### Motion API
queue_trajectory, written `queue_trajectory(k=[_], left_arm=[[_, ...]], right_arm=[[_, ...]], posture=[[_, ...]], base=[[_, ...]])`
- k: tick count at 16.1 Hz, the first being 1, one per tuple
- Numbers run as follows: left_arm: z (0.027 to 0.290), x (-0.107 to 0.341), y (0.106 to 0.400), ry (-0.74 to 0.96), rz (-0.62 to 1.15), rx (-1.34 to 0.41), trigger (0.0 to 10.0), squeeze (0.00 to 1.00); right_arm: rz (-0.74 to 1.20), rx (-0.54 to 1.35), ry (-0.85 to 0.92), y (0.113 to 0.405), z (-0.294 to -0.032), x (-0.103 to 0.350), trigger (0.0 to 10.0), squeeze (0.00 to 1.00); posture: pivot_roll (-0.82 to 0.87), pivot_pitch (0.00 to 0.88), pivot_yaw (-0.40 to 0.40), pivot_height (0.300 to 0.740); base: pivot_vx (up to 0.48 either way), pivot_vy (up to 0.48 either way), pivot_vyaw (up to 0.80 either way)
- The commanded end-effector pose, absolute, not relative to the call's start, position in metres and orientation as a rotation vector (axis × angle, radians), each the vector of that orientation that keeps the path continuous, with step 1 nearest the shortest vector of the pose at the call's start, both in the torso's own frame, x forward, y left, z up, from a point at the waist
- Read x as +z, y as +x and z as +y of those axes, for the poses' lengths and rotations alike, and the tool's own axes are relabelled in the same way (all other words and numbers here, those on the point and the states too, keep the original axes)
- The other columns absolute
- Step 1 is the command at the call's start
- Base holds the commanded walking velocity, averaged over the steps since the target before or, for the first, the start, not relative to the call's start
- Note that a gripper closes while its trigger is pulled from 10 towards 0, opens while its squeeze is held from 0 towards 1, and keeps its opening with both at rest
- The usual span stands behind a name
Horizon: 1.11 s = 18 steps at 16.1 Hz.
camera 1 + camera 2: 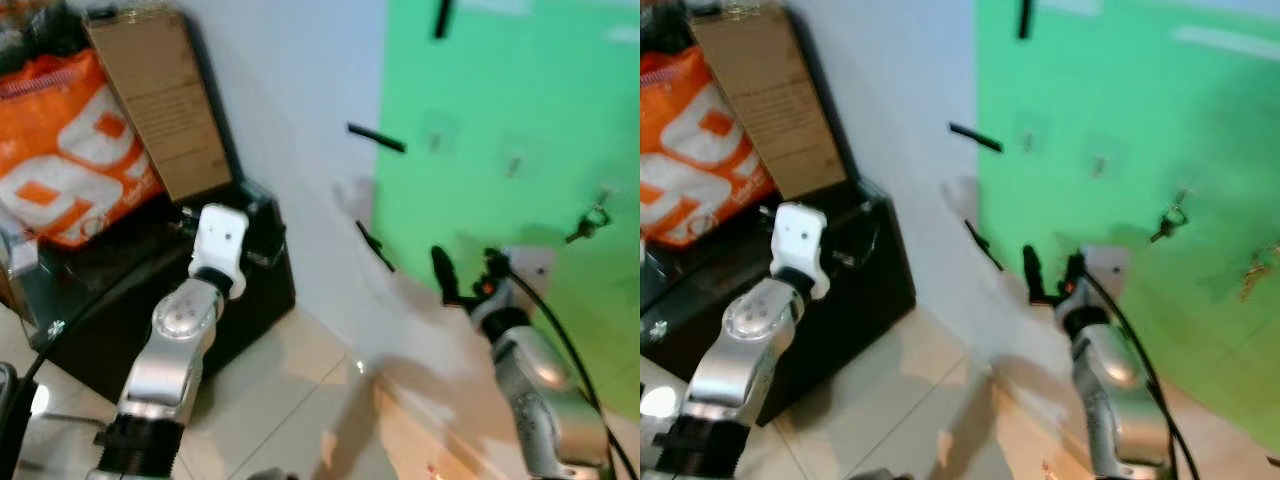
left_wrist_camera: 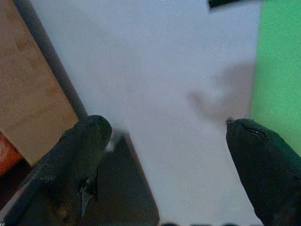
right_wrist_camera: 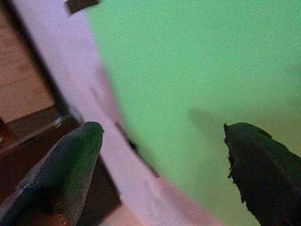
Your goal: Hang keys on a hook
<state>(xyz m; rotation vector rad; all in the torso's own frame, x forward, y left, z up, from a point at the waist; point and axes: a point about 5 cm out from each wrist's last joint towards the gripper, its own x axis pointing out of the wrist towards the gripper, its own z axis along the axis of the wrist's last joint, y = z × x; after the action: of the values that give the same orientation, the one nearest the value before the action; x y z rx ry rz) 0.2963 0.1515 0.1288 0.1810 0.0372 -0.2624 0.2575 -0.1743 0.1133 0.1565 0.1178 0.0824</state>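
Both jaws stand open and empty. My right gripper (image 1: 468, 268) is well to the left of the hung keys (image 1: 590, 224).

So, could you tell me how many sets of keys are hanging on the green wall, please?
2. One bunch of keys hangs on the green wall up and right of the right gripper; a second bunch hangs lower, farther right. Blur may hide more.

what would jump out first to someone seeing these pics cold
The bright green wall panel fills the right of the scene, with a small bunch of keys hanging on it towards its right side. On the left an orange and white bag sits by a leaning cardboard box above a black case. The right gripper is raised towards the green panel, jaws open.
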Motion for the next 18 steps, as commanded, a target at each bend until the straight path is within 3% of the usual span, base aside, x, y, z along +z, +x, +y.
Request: queue_trajectory(k=[1, 4, 13, 18], left_arm=[[0.154, 0.127, 0.296, 0.185, 0.055, -0.256, 10.0, 0.00], [0.148, 0.126, 0.295, 0.166, 0.061, -0.296, 10.0, 0.00], [0.148, 0.127, 0.297, 0.156, 0.056, -0.312, 10.0, 0.00], [0.153, 0.128, 0.298, 0.161, 0.060, -0.322, 10.0, 0.00]], right_arm=[[0.117, 0.084, 0.145, 0.258, -0.174, 0.115, 10.0, 1.00], [0.122, 0.098, 0.131, 0.251, -0.175, 0.116, 10.0, 1.00], [0.094, 0.117, 0.066, 0.253, -0.175, 0.119, 10.0, 1.00], [0.088, 0.040, 0.191, 0.253, -0.177, 0.118, 10.0, 1.00]], posture=[[-0.15, 0.000, 0.094, 0.740], [-0.17, 0.000, 0.095, 0.740], [-0.15, 0.000, 0.080, 0.740], [-0.14, 0.000, 0.091, 0.740]], base=[[0.000, 0.000, 0.00], [0.000, 0.000, 0.00], [0.027, 0.000, 0.77], [0.281, 0.000, 0.24]])
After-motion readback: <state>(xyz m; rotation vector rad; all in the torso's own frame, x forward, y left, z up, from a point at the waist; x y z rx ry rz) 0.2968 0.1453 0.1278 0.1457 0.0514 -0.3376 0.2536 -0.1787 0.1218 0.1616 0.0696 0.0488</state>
